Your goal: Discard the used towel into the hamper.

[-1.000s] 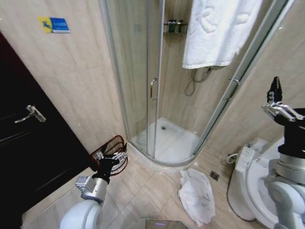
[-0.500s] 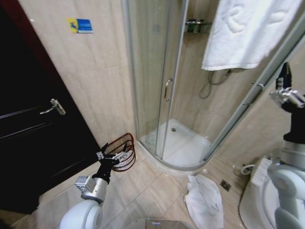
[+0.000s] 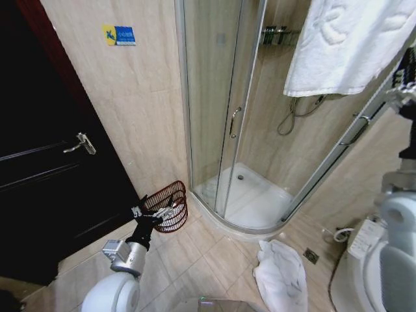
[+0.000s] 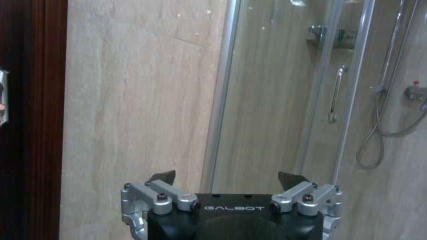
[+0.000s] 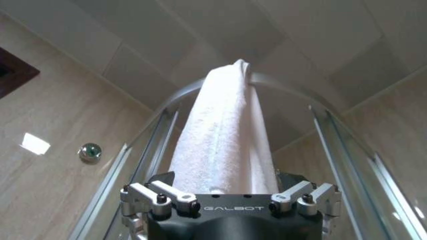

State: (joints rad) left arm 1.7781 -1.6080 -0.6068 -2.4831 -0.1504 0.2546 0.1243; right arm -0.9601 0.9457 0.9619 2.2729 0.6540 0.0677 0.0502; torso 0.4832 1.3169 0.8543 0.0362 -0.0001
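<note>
Your used towel (image 3: 281, 273) lies crumpled on the floor, toward the right arm's side; hamper (image 3: 167, 205) stands by the left tool (image 3: 154, 214), released. Right tool (image 5: 227, 181), released, is raised high.

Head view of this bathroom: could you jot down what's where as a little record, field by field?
Place: tiled bathroom with a glass shower cabin
Hamper: dark reddish-brown slatted basket on the floor, between the dark door and the shower
Towel on floor: white, crumpled, in front of the shower, apart from the hamper
Towel hanging: white, draped over the top of the shower cabin
Left pincer: open, empty, low, in front of the hamper
Right pincer: open, empty, raised, pointing up at the hanging towel
</note>
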